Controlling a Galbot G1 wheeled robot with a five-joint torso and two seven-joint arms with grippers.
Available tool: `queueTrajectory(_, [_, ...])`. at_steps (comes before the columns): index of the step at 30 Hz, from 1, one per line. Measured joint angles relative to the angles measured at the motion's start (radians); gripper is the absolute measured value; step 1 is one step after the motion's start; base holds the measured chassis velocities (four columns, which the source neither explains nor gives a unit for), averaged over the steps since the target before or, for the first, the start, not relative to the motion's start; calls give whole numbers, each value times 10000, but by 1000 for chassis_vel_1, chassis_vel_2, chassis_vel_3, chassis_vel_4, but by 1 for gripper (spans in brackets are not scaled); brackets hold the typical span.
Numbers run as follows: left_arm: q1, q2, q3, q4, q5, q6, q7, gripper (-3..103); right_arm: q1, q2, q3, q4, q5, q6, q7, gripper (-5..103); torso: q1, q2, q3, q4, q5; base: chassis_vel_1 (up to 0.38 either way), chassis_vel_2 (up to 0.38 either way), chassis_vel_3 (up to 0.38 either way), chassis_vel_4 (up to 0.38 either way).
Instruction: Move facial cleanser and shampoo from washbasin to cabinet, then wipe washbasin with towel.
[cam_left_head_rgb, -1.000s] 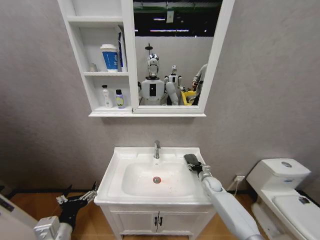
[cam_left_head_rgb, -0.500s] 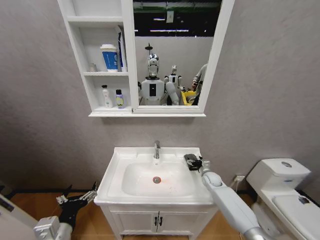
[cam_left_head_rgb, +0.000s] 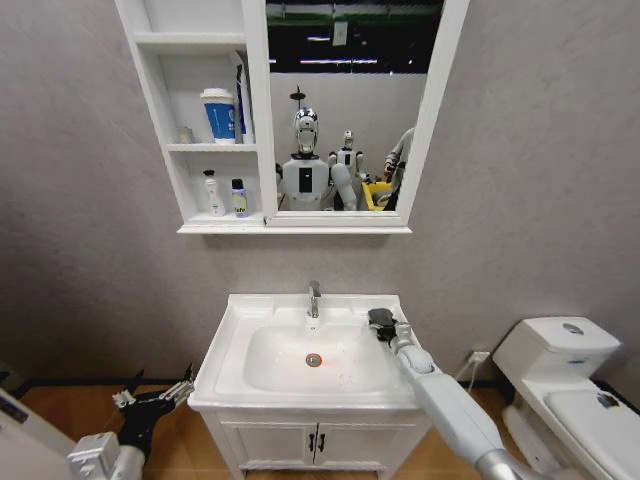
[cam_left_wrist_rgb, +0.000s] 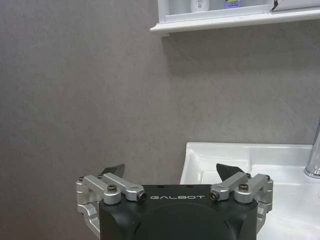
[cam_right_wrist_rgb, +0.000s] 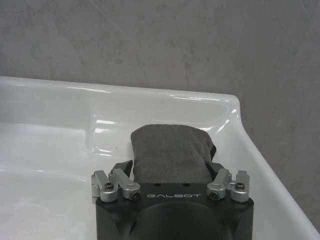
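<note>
Right gripper (cam_left_head_rgb: 384, 324) extended over the back right corner of the washbasin (cam_left_head_rgb: 232, 345), its jaws still mostly open but closing on the dark grey towel (cam_right_wrist_rgb: 171, 152). In the right wrist view the towel lies between the jaws and rests on the flat white rim beside the bowl, near the wall. The word "GALBOT" is printed in pale letters on the black housing of both grippers.

Left gripper (cam_left_wrist_rgb: 171, 172) parked low beside the left side of the washbasin, jaws spread wide and holding nothing.

Chrome tap (cam_left_head_rgb: 314, 298) at the centre of the back rim; red-ringed drain (cam_left_head_rgb: 314, 360) in the bowl.

Cabinet (cam_left_head_rgb: 205, 222) on the wall above, left of the mirror (cam_left_head_rgb: 345, 105). Its bottom shelf carries two small bottles (cam_left_head_rgb: 227, 195); the middle shelf carries a blue-and-white cup (cam_left_head_rgb: 219, 115). Their labels are too small to read.
</note>
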Motion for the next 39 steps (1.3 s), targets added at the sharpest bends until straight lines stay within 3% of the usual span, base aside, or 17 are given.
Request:
queueTrajectory(2, [0,0,0,0,0,0,0,100,-52,-12,40,1,16,-16,6,67,0,0,0,1,0,0,0,0,0])
queueTrajectory(4, [0,0,0,0,0,0,0,100,-77,-17,62,-9,33,-18,3,67,0,0,0,2,0,0,0,0,0])
queueTrajectory(9, [0,0,0,0,0,0,0,100,-231,-54,216,42,118,-13,-29,44,0,1,-1,4,0,0,0,0,0])
queueTrajectory(12, [0,0,0,0,0,0,0,100,-269,-76,254,82,135,-13,-34,38,0,1,0,4,1,0,0,0,0])
queueTrajectory(15, [0,0,0,0,0,0,0,100,-421,-209,413,263,235,-41,-44,22,0,0,0,3,2,0,0,0,0])
queueTrajectory(16, [0,0,0,0,0,0,0,100,-421,-209,413,263,235,-41,-44,22,0,0,0,3,2,0,0,0,0])
queueTrajectory(19, [0,0,0,0,0,-1,0,100,-691,-435,502,720,441,-79,22,9,2,0,1,2,4,0,0,0,0])
queueTrajectory(23, [0,0,0,0,0,0,0,100,-1125,-710,522,2162,1191,-461,454,7,4,-1,2,-3,5,0,0,0,0])
queueTrajectory(25, [-1,0,1,1,-1,-1,0,100,-1397,-917,234,3664,2046,-902,1009,7,2,1,0,-3,-6,0,0,0,0])
queueTrajectory(27, [-1,1,1,0,-1,-1,0,100,-1459,-928,58,4156,2312,-1041,1215,7,2,0,1,-2,-1,0,0,0,0])
queueTrajectory(29, [-1,0,1,1,-1,-1,0,100,-1626,-621,-573,5240,2763,-1423,2005,7,1,1,-1,2,-3,0,0,0,0])
queueTrajectory(33, [-1,0,0,1,0,-1,0,100,-1779,-47,-1136,5194,2570,-1598,2674,7,1,0,0,3,3,0,0,0,0])
queueTrajectory(39, [-1,1,0,1,0,-1,1,100,-1844,123,-1720,3973,1885,-1609,3142,7,2,0,0,1,1,0,0,0,0])
